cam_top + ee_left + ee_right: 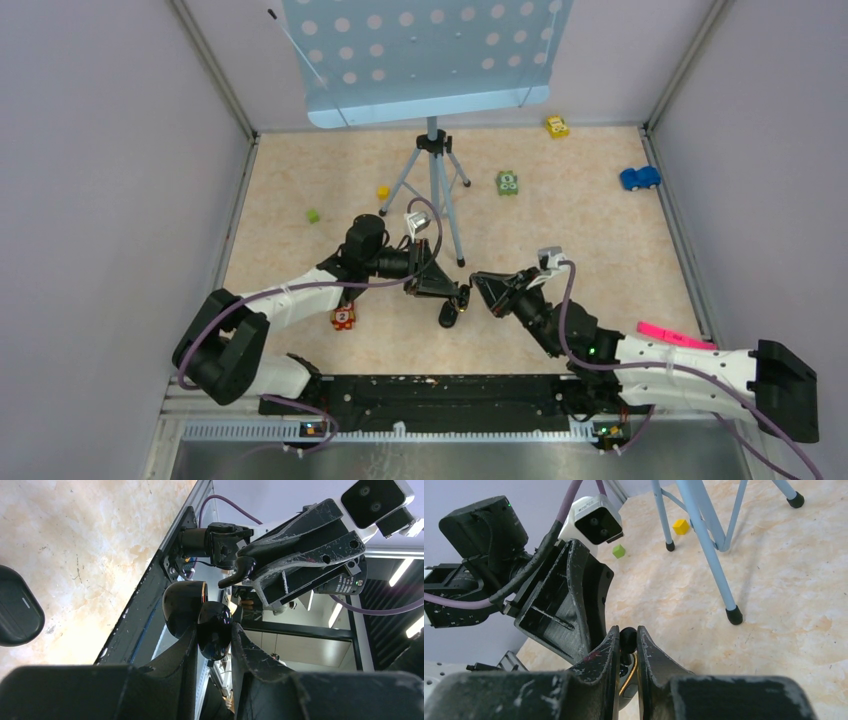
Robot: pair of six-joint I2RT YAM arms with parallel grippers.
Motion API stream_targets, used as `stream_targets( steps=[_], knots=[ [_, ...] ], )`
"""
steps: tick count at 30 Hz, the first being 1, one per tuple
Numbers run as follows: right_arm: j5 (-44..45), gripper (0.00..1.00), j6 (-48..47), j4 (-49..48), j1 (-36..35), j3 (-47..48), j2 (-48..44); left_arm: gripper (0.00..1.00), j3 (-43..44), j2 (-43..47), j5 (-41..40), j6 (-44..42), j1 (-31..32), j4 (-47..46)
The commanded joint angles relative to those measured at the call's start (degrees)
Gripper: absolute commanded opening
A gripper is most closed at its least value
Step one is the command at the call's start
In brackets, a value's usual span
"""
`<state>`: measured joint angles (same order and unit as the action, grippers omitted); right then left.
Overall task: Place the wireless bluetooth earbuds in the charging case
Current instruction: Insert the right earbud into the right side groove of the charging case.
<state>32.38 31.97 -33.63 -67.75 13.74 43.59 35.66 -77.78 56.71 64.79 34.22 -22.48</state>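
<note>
My left gripper (458, 294) (214, 628) is shut on the charging case (215, 640), a glossy black shell held off the table. Its other half, with a gold rim (184, 605), stands open beside the fingers. My right gripper (477, 284) (627, 630) faces it tip to tip and is shut on a tiny black earbud (627, 637). The earbud sits right over the case's gold rim (630, 672). The right gripper also shows in the left wrist view (239, 574). No second earbud shows.
A matte black oval object (448, 315) (17, 605) lies on the table under the grippers. A blue tripod stand (437, 190) rises behind them. Around lie a red block (343, 318), green block (313, 215), yellow block (382, 192), blue car (639, 178) and pink marker (675, 335).
</note>
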Motion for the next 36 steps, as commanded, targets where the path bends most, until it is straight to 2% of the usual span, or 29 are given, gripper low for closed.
stream_targets(
  steps=[1,16,36],
  knots=[
    [2.24,0.0,-1.1,-3.74,-1.36,0.01,-0.26,0.0,0.36,-0.13,0.58,1.43,0.16,-3.3],
    [1.65,0.0,-2.12,-8.08,-1.67,-0.2,2.23,0.0,-1.51,-1.1,1.52,8.04,0.16,-10.75],
    [1.39,0.0,-1.26,-10.83,-2.16,-0.83,5.2,0.0,-3.3,-0.5,1.92,12.56,0.16,-15.47]
  ],
)
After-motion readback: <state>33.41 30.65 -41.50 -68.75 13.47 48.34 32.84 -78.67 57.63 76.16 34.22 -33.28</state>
